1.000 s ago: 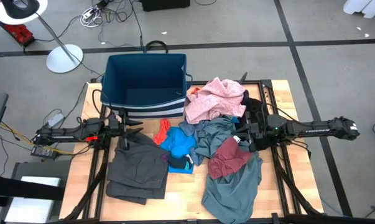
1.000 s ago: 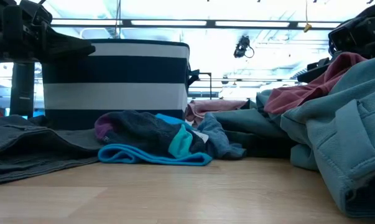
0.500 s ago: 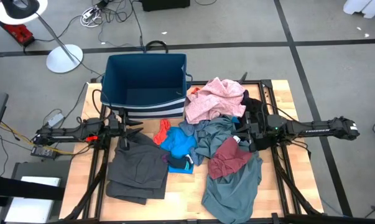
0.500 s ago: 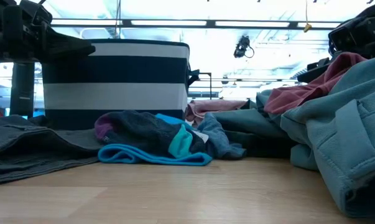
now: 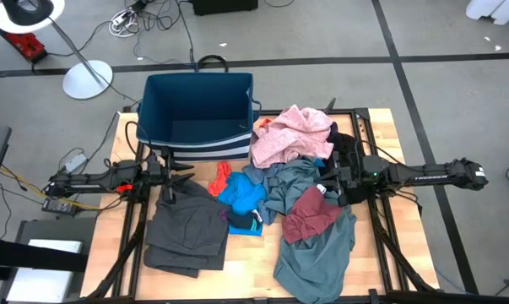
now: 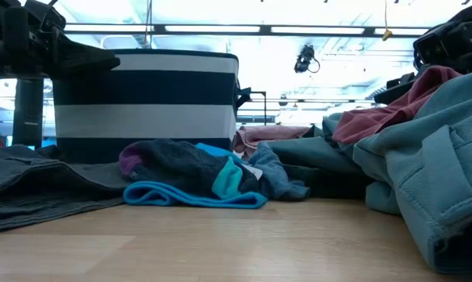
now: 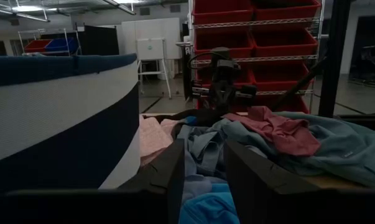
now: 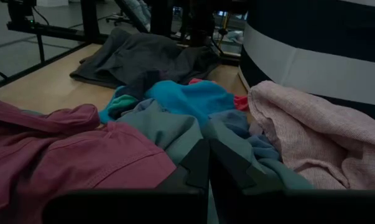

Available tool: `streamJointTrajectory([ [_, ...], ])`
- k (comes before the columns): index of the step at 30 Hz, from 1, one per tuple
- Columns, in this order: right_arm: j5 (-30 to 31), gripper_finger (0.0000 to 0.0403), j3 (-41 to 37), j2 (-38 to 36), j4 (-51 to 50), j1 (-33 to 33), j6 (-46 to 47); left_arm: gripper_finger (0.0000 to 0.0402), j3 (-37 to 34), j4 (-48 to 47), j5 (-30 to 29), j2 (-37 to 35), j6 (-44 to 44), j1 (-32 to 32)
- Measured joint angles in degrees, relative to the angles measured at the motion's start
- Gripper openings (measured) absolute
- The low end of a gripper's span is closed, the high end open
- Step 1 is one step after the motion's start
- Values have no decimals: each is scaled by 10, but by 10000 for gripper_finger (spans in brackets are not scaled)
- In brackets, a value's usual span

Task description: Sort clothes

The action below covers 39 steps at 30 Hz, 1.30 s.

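The clothes lie in a heap on the table: a pink garment (image 5: 292, 135), a grey-blue one (image 5: 315, 241) with a maroon one (image 5: 311, 211) on it, a bright blue one (image 5: 241, 196), a red-orange piece (image 5: 220, 177), a black one (image 5: 347, 145) and a dark grey one (image 5: 186, 230). A small dark and teal piece (image 5: 244, 222) lies by the blue one. My left gripper (image 5: 185, 178) is open and empty over the dark grey garment's far edge. My right gripper (image 5: 324, 187) is shut, low over the grey-blue and maroon garments (image 8: 81, 155). My right gripper is shut and points level toward the table's left, close over the grey-blue garment (image 8: 175, 134). I cannot tell whether it touches the cloth.
A dark blue fabric bin (image 5: 199, 105) with a white-striped base (image 6: 145, 106) stands at the table's far left. Bare wood (image 5: 246, 270) shows at the near edge between the dark grey and grey-blue garments. The floor beyond holds cables and a lamp stand (image 5: 87, 80).
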Motion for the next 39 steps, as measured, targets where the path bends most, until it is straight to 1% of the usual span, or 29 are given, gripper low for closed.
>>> streamJointTrajectory([
  [19,0,11,0,0,0,0,1,117,0,0,0,0,0,0],
  [26,4,11,0,0,0,0,52,117,0,0,0,0,0,0],
  [29,33,11,0,0,0,0,62,117,0,0,0,0,0,0],
  [39,140,10,2,0,-4,0,52,117,0,0,0,0,0,0],
])
